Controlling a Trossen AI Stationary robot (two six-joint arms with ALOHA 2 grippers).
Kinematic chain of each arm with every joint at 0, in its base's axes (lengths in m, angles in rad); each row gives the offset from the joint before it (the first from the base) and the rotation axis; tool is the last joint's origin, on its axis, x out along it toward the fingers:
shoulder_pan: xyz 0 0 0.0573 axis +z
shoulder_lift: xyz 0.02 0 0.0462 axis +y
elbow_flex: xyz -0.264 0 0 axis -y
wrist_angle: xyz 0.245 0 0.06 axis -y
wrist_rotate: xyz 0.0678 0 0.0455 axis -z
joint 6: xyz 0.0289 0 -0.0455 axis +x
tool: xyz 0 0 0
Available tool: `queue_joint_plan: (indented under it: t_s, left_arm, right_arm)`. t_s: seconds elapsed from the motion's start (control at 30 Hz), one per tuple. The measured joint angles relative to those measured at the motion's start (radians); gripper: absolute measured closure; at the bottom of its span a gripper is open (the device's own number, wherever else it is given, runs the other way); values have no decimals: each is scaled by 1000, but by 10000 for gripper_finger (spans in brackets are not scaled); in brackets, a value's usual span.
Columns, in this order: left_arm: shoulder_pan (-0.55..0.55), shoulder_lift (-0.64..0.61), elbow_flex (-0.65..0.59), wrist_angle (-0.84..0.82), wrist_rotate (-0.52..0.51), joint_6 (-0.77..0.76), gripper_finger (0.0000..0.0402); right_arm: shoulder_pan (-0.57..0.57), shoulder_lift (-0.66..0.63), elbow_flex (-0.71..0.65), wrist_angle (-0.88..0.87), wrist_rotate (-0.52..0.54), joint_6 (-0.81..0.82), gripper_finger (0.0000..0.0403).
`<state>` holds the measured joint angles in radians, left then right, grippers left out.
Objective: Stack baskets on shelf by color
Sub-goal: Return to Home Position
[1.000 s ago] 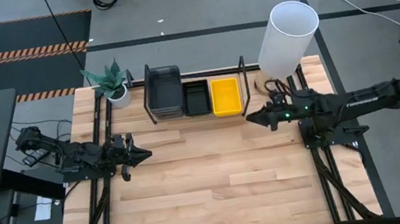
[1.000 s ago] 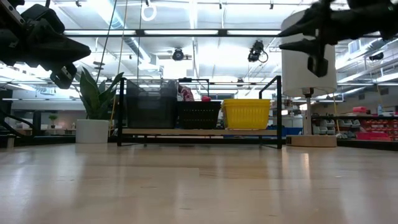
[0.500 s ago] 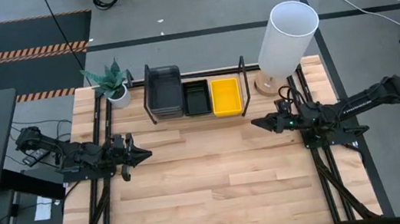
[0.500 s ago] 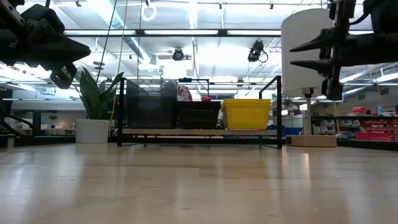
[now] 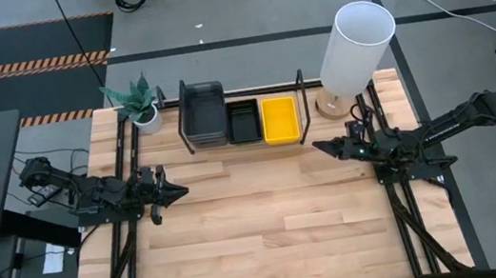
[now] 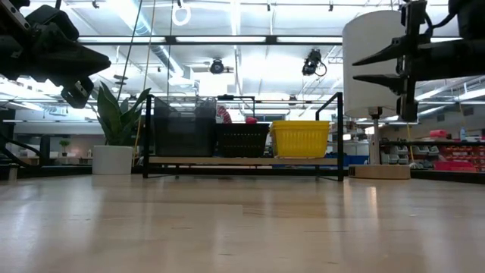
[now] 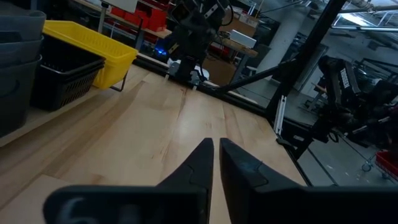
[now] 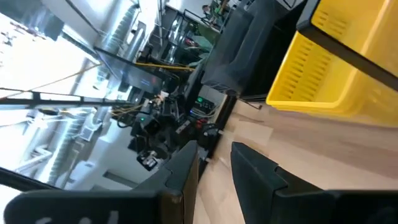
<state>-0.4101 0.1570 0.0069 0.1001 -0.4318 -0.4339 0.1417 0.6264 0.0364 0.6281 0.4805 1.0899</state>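
Shelf [image 6: 242, 160]: baskets [image 5: 244, 120] sorted, upper centre.
My left gripper [image 5: 184, 192]: closed, centre left.
My right gripper [image 5: 316, 146]: slightly parted, centre right.

Robotics lab, hazard tape [image 5: 22, 66], storage racks [image 6: 447, 155]

We see three tidy upright stacks side by side on the shelf [image 6: 189, 160]: dark grey stack [image 5: 203, 114] leftmost, black stack [image 5: 244, 120] middle, yellow stack [image 5: 279, 119] rightmost.
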Motion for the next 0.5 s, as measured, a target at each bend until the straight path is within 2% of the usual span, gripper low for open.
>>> queue_joint_plan:
  t_s: [0.2, 0.5]
  left_arm:
    - [0, 0, 0, 0, 0, 0, 373]
    - [0, 0, 0, 0, 0, 0, 364]
  right_arm:
    - [0, 26, 0, 1, -15, -97, 302]
    - [0, 30, 0, 6, -18, -97, 302]
